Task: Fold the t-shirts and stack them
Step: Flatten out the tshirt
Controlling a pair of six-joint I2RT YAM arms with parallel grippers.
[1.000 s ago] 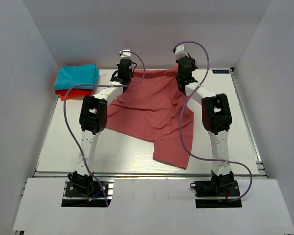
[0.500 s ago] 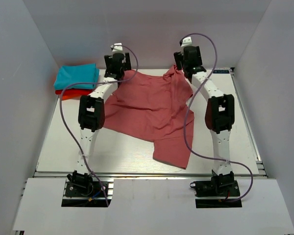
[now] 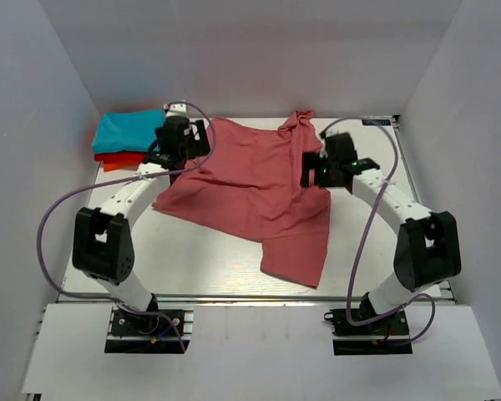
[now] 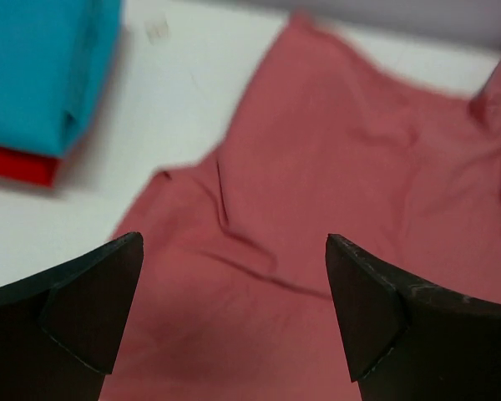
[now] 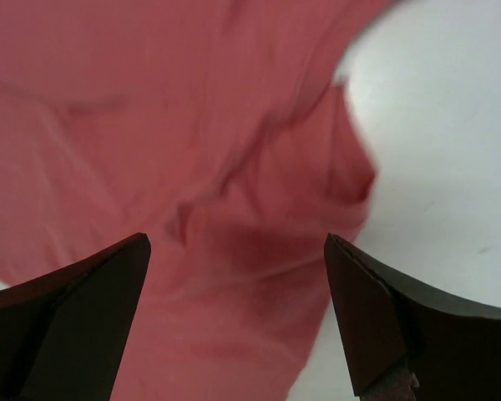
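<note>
The salmon-pink t-shirt [image 3: 250, 180] is laid rumpled on the counter [image 3: 200, 259]. The left end effector [image 4: 232, 251] and right end effector [image 5: 238, 246] are held open, empty, above its left and right edges.

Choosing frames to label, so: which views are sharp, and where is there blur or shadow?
Top external: sharp and evenly lit, salmon-pink t-shirt crisp. Left wrist: the shirt is slightly soft, its far edge blurred. Right wrist: the cloth is smeared throughout, with a darker shadow patch between the open fingers.
</note>
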